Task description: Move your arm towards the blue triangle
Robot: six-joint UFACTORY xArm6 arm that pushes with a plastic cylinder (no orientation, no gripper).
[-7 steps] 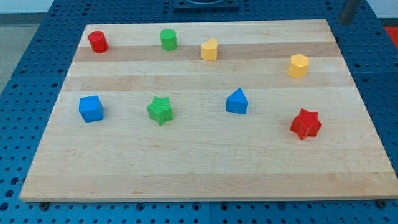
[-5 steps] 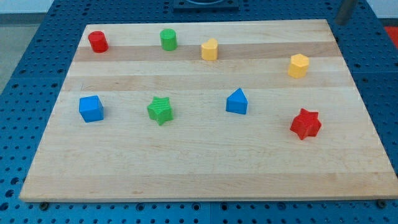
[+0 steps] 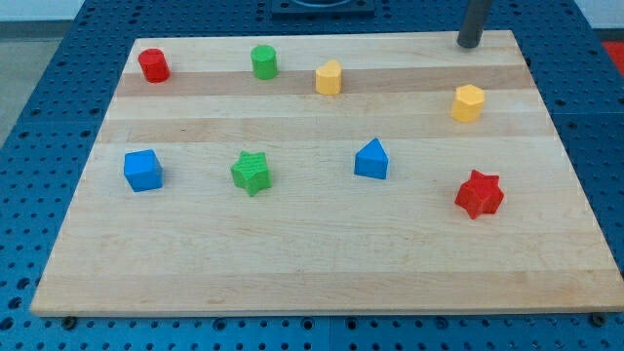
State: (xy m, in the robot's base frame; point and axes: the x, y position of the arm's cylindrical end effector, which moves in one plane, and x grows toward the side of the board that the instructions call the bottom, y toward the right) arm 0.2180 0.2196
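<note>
The blue triangle point(image 3: 371, 159) lies on the wooden board point(image 3: 322, 263), right of the middle. My tip point(image 3: 469, 45) is at the board's top edge, towards the view's right. It stands well above and to the right of the blue triangle, apart from every block. The nearest block to it is the yellow hexagon point(image 3: 468, 102), just below it.
A red cylinder point(image 3: 153, 65), a green cylinder point(image 3: 263, 61) and a yellow block point(image 3: 330, 77) line the top. A blue cube point(image 3: 142, 170) and a green star point(image 3: 252, 173) lie at the left. A red star point(image 3: 479, 193) lies at the right.
The rod has moved left and down from the view's top right corner onto the board's top edge. No block has moved.
</note>
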